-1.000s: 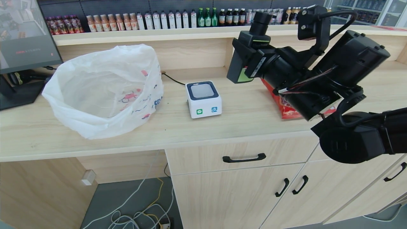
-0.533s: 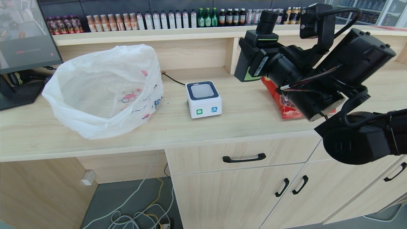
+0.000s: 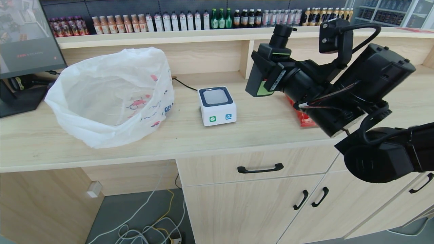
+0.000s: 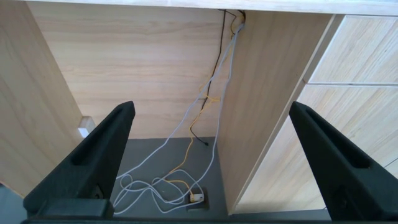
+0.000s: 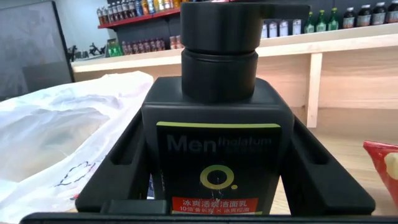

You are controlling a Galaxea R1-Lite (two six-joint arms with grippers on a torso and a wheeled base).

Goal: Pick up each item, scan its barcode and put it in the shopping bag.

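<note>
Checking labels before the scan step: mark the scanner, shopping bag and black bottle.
scanner point(image 3: 216, 97), head view, on its grey top window.
shopping bag point(image 3: 101, 135), head view, on its near outer wall.
black bottle point(image 5: 214, 106), right wrist view, on its body below the neck.

The arm hides most of the red snack bag; the end effector partly covers the black bottle.

Illumination is bright, even and diffuse from overhead; the white translucent plastic shopping bag and the white cube scanner with grey glass top cast only faint, soft-edged shadows on the light wooden counter. The head view bows straight lines toward its edges. In the right wrist view, the matte black pump bottle stands shaded against a brighter background.
</note>
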